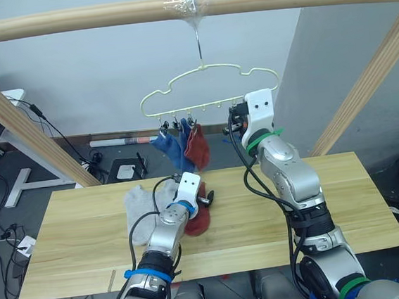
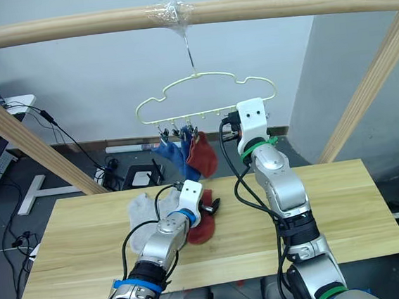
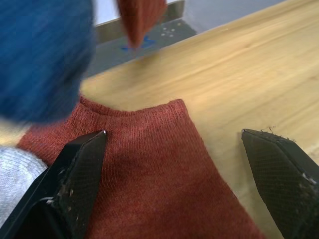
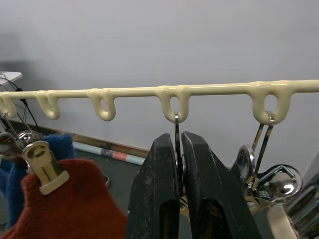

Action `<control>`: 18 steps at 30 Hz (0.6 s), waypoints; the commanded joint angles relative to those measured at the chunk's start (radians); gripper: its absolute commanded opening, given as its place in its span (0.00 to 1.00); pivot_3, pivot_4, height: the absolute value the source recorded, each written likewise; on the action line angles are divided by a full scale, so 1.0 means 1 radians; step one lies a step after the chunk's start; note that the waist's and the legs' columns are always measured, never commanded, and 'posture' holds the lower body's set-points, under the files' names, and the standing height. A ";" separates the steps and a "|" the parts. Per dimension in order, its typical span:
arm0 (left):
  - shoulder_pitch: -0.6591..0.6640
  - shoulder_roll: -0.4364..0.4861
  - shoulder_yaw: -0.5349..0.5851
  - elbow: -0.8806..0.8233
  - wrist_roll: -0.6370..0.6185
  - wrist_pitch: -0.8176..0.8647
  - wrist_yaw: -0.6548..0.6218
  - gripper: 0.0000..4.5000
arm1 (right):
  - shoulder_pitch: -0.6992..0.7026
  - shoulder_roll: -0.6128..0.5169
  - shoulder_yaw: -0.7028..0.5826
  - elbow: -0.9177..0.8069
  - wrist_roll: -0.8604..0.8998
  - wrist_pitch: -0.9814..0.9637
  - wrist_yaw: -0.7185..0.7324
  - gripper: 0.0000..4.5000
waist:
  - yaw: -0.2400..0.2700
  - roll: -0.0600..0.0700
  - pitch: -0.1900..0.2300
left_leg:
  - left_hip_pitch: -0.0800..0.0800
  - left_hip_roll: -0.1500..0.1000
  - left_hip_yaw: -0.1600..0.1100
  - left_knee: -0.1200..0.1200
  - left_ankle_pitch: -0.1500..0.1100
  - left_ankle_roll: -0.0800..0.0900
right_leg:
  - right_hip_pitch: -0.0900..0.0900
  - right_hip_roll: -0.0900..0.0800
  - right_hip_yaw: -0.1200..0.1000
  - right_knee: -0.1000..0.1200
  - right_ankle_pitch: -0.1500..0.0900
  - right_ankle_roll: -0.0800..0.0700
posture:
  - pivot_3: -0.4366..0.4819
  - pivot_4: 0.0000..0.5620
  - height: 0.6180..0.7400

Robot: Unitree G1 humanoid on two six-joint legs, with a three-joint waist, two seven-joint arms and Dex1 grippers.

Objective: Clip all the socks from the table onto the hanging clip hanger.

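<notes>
The pale yellow-green clip hanger (image 1: 207, 85) hangs by its hook from the wooden beam. Blue socks (image 1: 174, 146) and a rust red sock (image 1: 197, 148) are clipped to its left clips. My right gripper (image 4: 180, 164) is raised to the hanger's bottom row and shut on a metal clip (image 4: 176, 127) right of the hanging red sock (image 4: 70, 204). On the table (image 1: 332, 207) lies another rust red sock (image 3: 149, 169), with light grey socks (image 1: 143, 210) beside it on the left. My left gripper (image 3: 177, 149) is open just over the red sock's cuff, one finger on each side.
The thick round beam (image 1: 67, 22) crosses overhead, held by slanted wooden posts (image 1: 20, 124) at both sides. The blue sock (image 3: 45, 55) hangs close above my left gripper. Cables and a white stand lie on the floor behind the table.
</notes>
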 commanded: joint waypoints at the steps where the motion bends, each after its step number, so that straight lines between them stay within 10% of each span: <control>1: 0.043 0.000 -0.002 0.045 -0.002 0.097 -0.036 0.86 | -0.006 -0.009 -0.022 -0.020 0.002 0.005 -0.012 0.00 | 0.000 0.001 -0.001 | 0.001 0.000 0.000 0.000 0.000 0.000 | 0.001 0.000 0.000 0.000 0.000 0.000 | 0.52 0.38 1.00; 14: 0.190 -0.004 -0.069 -0.184 0.005 0.064 -0.158 0.02 | -0.022 -0.047 -0.038 0.008 0.013 0.000 0.005 0.00 | 0.003 0.004 -0.004 | 0.003 0.000 0.000 0.000 0.000 0.000 | 0.004 0.000 0.000 -0.001 -0.001 0.001 | 0.52 0.39 1.00; 18: 0.199 -0.009 -0.065 -0.247 -0.013 0.017 -0.183 0.01 | -0.030 -0.067 -0.046 0.021 0.020 -0.002 0.019 0.00 | 0.004 0.004 -0.003 | 0.003 0.000 0.000 0.000 0.000 0.000 | 0.004 0.000 0.000 -0.001 -0.001 0.001 | 0.52 0.39 1.00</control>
